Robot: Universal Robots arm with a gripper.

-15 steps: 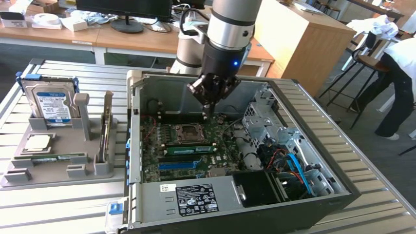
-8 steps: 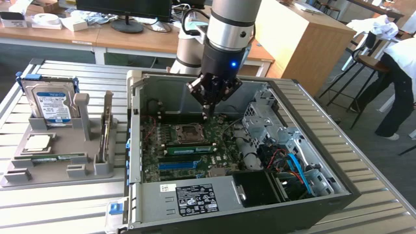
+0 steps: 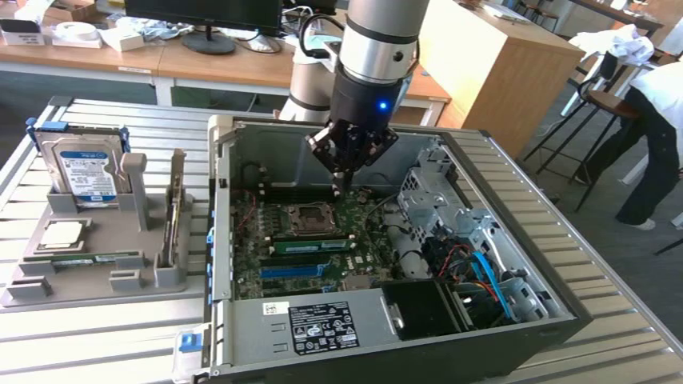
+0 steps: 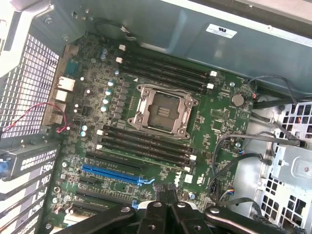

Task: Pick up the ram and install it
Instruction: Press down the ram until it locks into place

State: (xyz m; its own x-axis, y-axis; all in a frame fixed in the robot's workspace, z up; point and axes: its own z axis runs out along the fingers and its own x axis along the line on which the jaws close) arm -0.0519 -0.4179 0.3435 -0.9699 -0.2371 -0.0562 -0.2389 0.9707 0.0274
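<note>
Starting on the exterior view's left: the grey holder tray (image 3: 64, 290) has a hard drive (image 3: 88, 168) standing in it and a look-alike green stick (image 3: 94, 258) lying flat. That one's not the target, I reckon. Inside the open PC case (image 3: 220, 240), the ram (image 3: 312, 238) looks to be sitting in a slot just below the empty CPU socket (image 3: 318, 214), with the blue PCIe slot (image 3: 304, 270) a bit further on. The gripper (image 3: 341, 190) hangs right over the board by the socket, its claw pinched together on nothing. If this is the seating step, I'd bring those closed tips down square on the stick's top edge, straight along the slot, and check both end latches. An angled push risks bending it. Hard bits: from the wrist view I honestly can't tell which slot by the socket (image 4: 163, 107) is filled. The gripper (image 4: 168, 192) body covers the board's near edge, and the latches are too small to read.
</note>
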